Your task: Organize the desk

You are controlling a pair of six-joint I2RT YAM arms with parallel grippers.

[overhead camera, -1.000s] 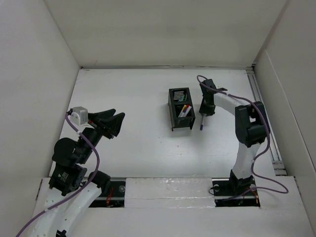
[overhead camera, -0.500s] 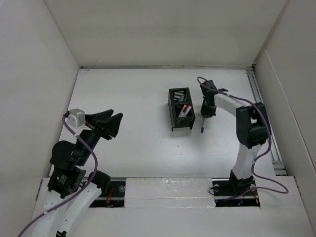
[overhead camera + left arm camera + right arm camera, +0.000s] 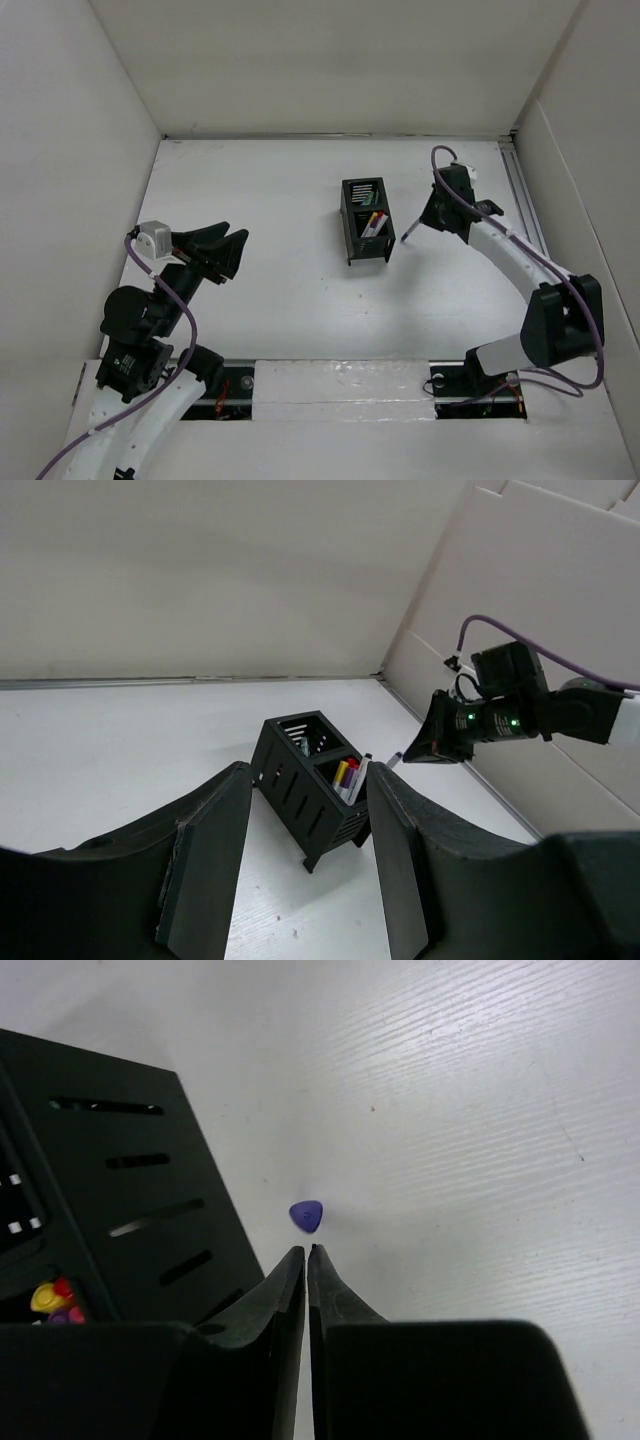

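Purple-tipped pen (image 3: 306, 1216): pinched in your right gripper (image 3: 306, 1250), just right of the black mesh organizer (image 3: 365, 222), apparently clear of the desk (image 3: 260, 200).
Pen axis: slanted; long axis runs from the fingers down toward the organizer's right wall, purple end leading.
Right claw: pressed together on the pen.
Left gripper (image 3: 236, 238): spread, holding nothing, well left of the organizer.
Your step: lift over the organizer's rim, tip the pen more upright, centre over the marker compartment, then release. Slanted, it'll likely snag.

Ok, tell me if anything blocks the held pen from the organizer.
Nothing visible does: the pen, clamped in the right gripper, hangs just beside the organizer, with only open air between them.
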